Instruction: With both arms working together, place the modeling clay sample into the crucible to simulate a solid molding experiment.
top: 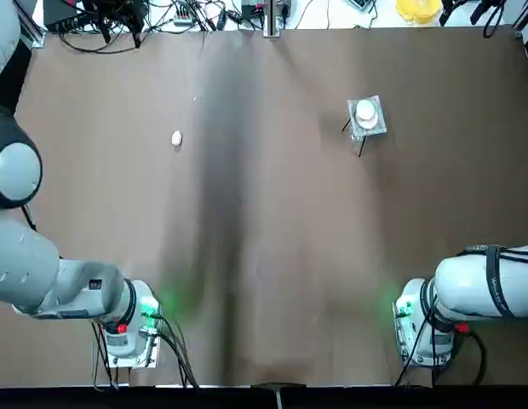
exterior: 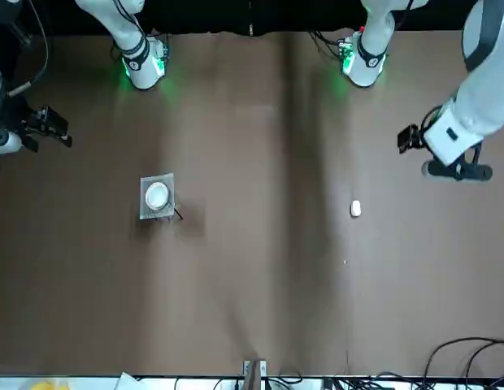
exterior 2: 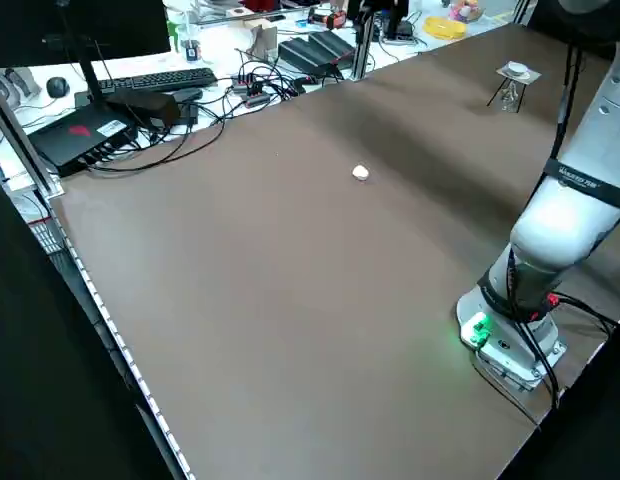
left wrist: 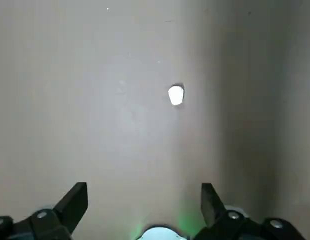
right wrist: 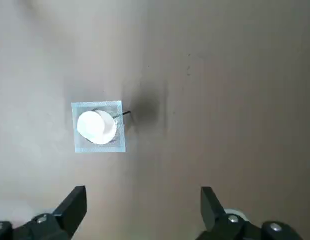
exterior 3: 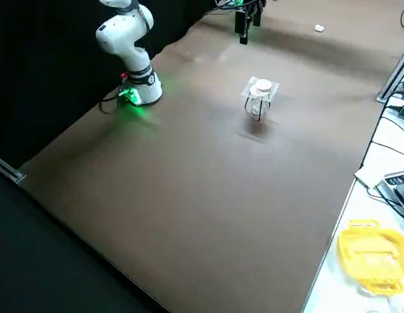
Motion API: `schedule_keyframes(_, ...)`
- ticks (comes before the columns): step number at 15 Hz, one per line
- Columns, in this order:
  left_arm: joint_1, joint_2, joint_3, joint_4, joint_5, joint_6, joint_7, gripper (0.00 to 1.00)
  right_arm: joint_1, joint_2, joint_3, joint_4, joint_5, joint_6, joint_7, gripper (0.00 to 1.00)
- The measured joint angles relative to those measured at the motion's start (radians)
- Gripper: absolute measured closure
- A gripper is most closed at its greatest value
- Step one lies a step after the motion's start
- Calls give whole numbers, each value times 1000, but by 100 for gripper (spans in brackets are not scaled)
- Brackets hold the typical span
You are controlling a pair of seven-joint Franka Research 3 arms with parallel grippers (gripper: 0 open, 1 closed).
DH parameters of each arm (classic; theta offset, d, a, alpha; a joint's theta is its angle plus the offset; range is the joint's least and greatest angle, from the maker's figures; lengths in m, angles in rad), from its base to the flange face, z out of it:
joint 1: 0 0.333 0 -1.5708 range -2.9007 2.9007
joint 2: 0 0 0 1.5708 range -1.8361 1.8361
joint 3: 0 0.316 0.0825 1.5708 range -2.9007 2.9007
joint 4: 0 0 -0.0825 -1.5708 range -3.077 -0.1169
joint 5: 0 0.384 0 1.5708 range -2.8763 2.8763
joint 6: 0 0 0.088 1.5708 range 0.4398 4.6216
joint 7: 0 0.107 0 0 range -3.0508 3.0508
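The modeling clay sample [top: 176,138] is a tiny off-white lump lying alone on the brown table, left of centre. On the right half, the crucible [top: 365,111], a small white cup, stands on a square grey mesh plate [top: 376,124] with thin black legs. My left gripper [left wrist: 142,195] hangs open high above the table, and the clay [left wrist: 176,95] lies well apart from it. My right gripper [right wrist: 142,197] also hangs open high up, with the crucible [right wrist: 96,126] far from its fingers. In the front view both grippers [exterior: 459,169] [exterior: 50,128] sit near the table's side edges.
The arm bases with green lights [top: 134,328] [top: 420,322] stand at the near edge. Cables [top: 119,21] and a yellow object [top: 417,8] lie beyond the far edge. A keyboard [exterior 2: 155,80] and boxes sit beyond the table's far edge, towards the left.
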Motion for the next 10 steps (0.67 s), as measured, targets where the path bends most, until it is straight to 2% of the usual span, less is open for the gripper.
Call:
schedule_keyframes(2,6,48,0,-78,0,104,5,0,0,-1,0,1,2,1,0,0)
schedule_keyframes(6,3,195,-2,-259,0,389,2,0,0,-1,1,1,9,2,0,0)
schedule_keyframes(10,1,285,-4,-350,0,612,-26,0,0,-1,3,1,10,5,0,0)
